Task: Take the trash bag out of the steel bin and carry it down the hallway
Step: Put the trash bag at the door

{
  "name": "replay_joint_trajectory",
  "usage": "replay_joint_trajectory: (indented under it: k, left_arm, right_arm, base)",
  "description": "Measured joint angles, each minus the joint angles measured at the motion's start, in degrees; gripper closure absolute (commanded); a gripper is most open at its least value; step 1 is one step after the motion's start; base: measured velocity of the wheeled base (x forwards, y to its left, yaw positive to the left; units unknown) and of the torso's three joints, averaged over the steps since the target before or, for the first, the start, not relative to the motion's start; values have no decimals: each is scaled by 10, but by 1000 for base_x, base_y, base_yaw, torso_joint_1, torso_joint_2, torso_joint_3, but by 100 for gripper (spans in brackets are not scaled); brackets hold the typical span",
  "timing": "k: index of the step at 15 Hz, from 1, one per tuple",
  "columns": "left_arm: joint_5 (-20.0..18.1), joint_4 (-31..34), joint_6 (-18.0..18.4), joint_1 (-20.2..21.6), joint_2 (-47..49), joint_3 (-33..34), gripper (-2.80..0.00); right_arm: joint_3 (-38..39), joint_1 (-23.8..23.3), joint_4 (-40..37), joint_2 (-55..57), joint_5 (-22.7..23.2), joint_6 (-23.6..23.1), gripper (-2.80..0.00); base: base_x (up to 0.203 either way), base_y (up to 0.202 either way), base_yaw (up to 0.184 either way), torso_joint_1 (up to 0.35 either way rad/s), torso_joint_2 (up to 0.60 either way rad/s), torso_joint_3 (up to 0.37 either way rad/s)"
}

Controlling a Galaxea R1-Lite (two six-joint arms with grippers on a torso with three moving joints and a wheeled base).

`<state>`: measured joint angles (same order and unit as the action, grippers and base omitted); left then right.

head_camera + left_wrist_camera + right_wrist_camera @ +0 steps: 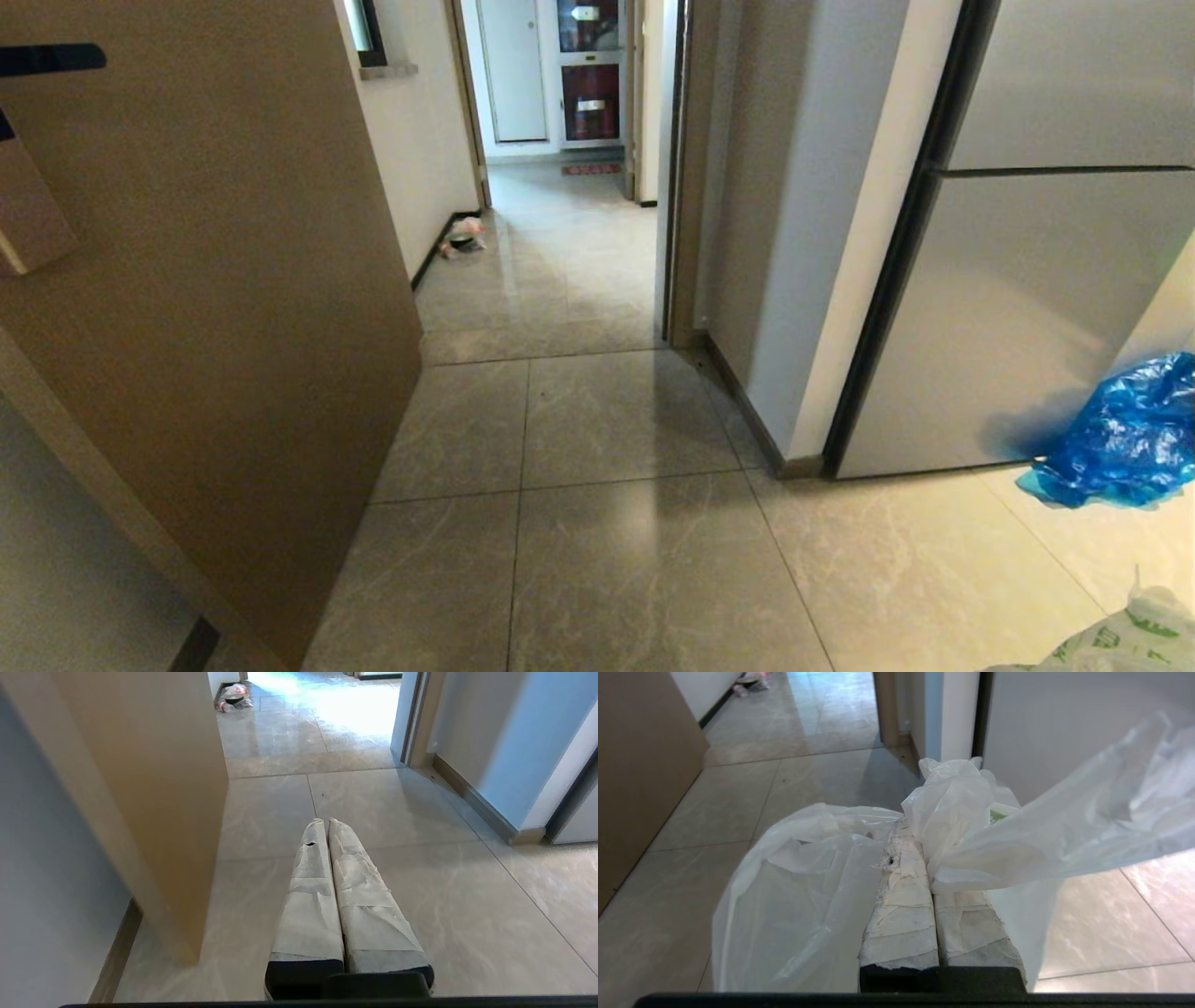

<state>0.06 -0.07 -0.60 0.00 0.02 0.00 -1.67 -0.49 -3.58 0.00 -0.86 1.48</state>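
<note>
The trash bag [962, 807], thin translucent white plastic with a bit of green print, is bunched between the tape-wrapped fingers [901, 896] of my right gripper [920, 835], which is shut on it; its film drapes to both sides. A corner of the trash bag [1120, 639] peeks in at the lower right of the head view. My left gripper [325, 822] hangs over the floor tiles, shut and empty. The hallway [560, 252] of glossy grey tiles runs ahead between white walls. The steel bin is out of view.
A tan door panel [205, 308] stands close on the left. A wall corner with dark baseboard [747, 411] and a grey fridge [1027, 308] are on the right, with a crumpled blue plastic bag [1120, 439] at its foot. A small pink-and-black bundle [463, 237] lies by the hallway's left wall.
</note>
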Motion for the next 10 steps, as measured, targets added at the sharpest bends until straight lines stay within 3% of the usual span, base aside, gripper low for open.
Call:
replay_joint_trajectory:
  k: [10]
  left_arm:
    - [0,0,0,0,0,0,0]
  right_arm:
    - [0,0,0,0,0,-2,0]
  base:
    - [186,0,-1,2,2,3]
